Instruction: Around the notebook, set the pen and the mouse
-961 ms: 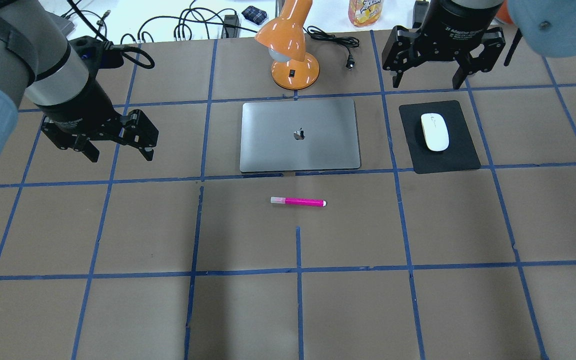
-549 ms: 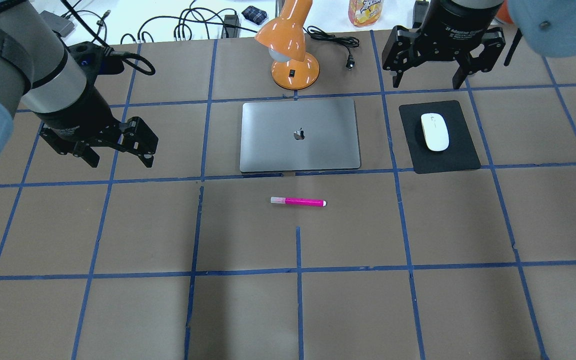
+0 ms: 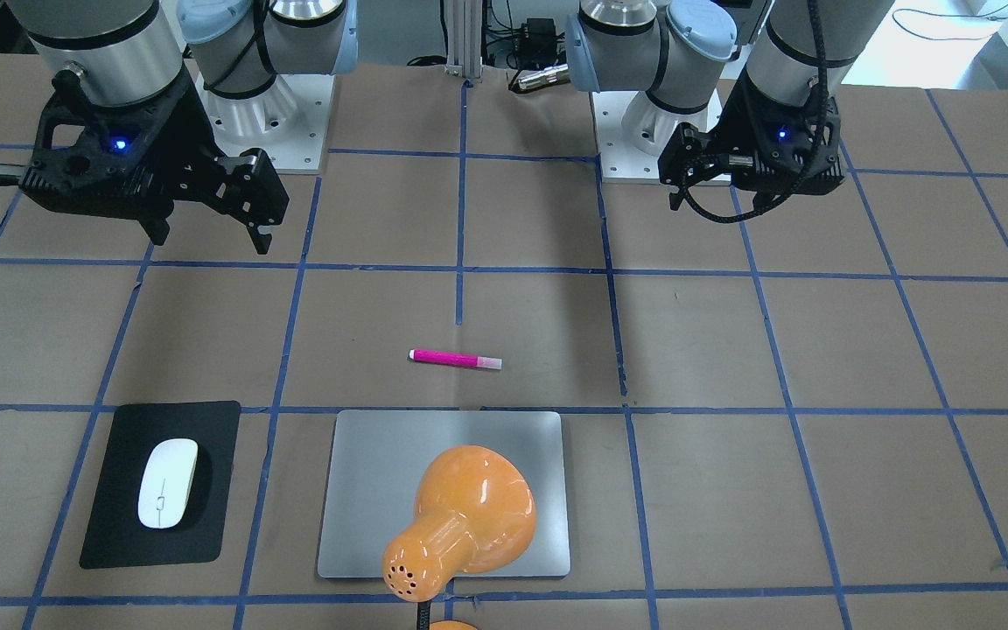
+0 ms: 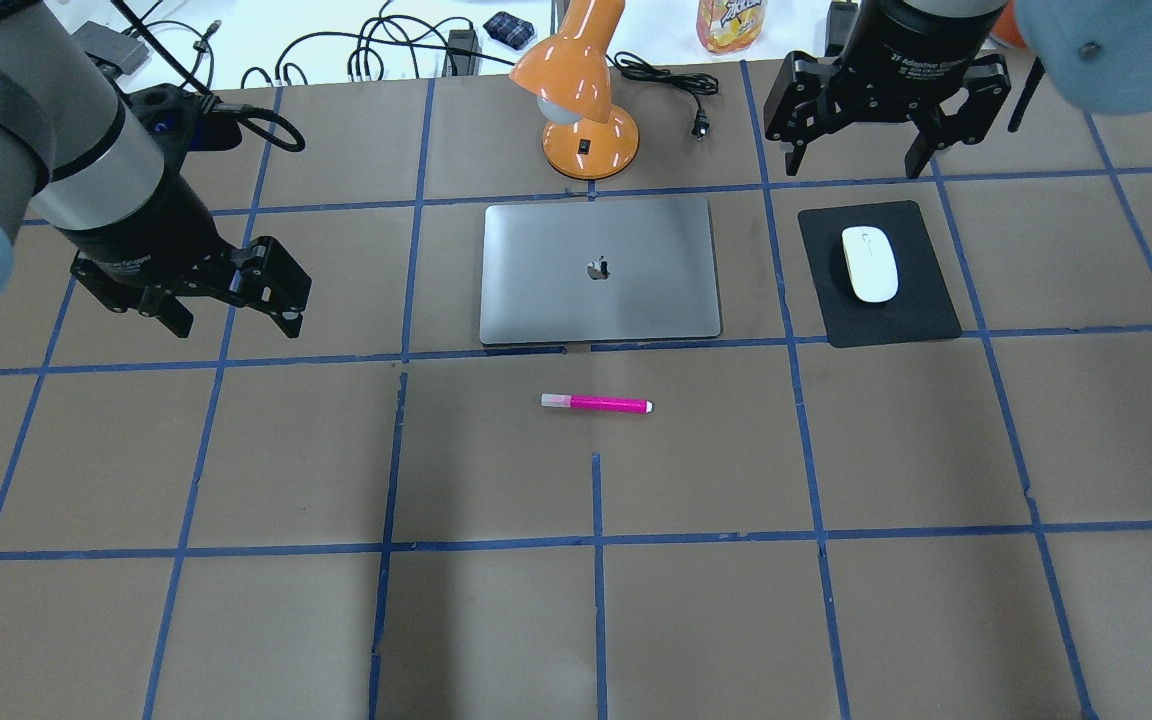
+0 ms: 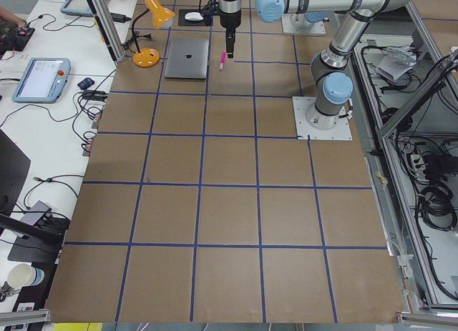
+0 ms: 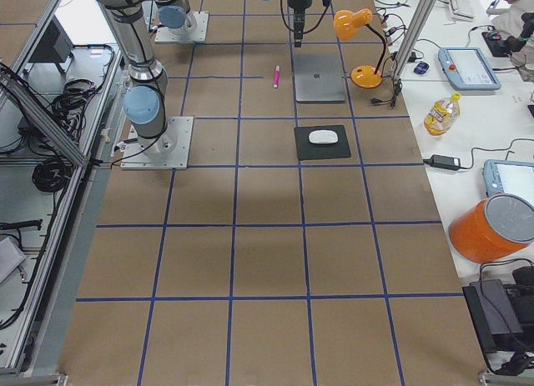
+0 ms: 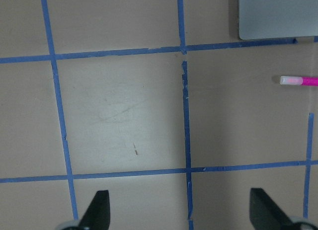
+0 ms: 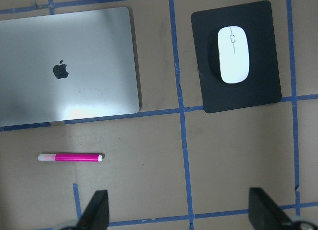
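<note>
Both wrists vertical, fingers pointing down, clear of the table. Left gripper (image 4: 234, 325): jaws spread, empty. Well right of those jaws, slim magenta-pink pen with pale end (image 4: 596, 403), flat on the table. Beyond it, flat silver-grey metallic notebook (image 4: 598, 300). Glossy white oval mouse (image 4: 869, 263) on matte black mat (image 4: 921, 305), near the right gripper (image 4: 854, 160): jaws spread, empty.

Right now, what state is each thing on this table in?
Pen: lying flat, not held.
Mouse: resting on the black mat.
Notebook: closed, lying flat.
Lamp: standing, head tilted down.
Left gripper: open, empty.
Right gripper: open, empty.
</note>
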Robot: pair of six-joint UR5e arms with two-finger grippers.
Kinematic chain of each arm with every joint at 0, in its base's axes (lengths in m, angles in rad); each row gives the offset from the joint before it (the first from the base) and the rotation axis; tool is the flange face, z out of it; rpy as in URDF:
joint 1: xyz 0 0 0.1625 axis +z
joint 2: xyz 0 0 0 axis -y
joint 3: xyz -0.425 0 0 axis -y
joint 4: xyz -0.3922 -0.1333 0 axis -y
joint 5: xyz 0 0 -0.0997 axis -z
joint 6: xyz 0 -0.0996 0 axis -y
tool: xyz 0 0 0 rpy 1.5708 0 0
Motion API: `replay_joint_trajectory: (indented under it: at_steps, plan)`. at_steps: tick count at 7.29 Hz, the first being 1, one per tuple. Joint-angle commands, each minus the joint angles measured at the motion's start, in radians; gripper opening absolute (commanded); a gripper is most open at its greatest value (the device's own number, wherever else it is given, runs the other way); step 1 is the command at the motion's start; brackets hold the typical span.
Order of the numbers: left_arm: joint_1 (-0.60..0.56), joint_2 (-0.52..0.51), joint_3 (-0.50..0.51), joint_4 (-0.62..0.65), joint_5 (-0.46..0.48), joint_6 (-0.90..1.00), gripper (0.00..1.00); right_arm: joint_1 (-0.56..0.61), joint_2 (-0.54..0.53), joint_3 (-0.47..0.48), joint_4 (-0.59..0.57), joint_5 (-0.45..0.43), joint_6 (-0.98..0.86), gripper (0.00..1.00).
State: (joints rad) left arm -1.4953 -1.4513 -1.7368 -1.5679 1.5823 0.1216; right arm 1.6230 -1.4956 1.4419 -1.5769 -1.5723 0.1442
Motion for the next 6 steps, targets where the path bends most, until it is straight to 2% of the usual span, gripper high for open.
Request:
replay_joint_trajectory:
  at_steps: [1, 6]
  plan:
    - [0.001, 0.002, 0.000, -0.001, 0.001, 0.000, 1.00, 0.000, 0.000, 0.000, 0.000, 0.000, 0.000, 1.00]
    - [-0.003, 0.020, -0.001, 0.000, -0.007, -0.005, 1.00, 0.000, 0.000, 0.000, 0.000, 0.000, 0.000, 1.00]
